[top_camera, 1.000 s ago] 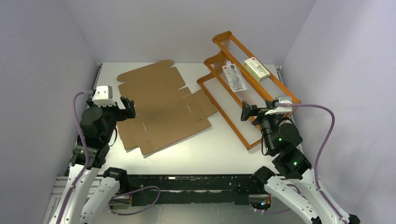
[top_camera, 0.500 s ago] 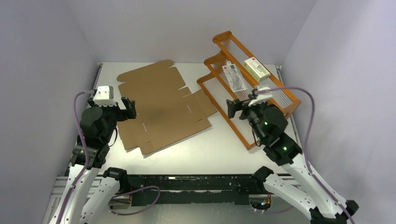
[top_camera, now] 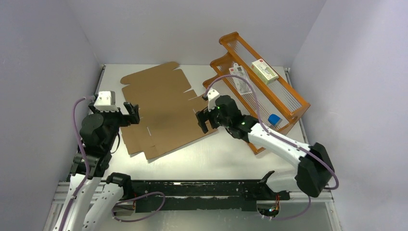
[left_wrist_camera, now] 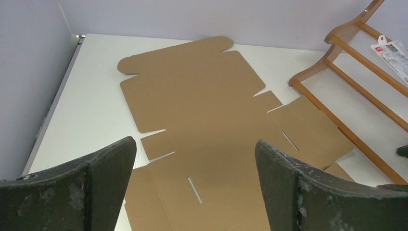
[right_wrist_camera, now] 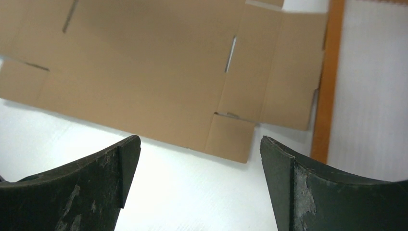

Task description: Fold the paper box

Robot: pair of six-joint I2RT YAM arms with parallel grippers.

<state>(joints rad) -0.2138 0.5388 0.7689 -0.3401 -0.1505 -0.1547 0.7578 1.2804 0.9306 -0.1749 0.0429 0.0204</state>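
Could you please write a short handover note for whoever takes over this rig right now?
Left tool: open, empty, above the left edge of the paper box.
Right tool: open, empty, above the sheet's right near corner.
Paper box: a flat, unfolded sheet on the table, beside the orange rack.
Done: no fold made.
Left: raise the flaps, form the walls, close the box.

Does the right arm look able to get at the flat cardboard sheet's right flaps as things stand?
Probably yes: the right gripper hangs open above the right flaps of the paper box with nothing between them; the orange rack lies off to its side.
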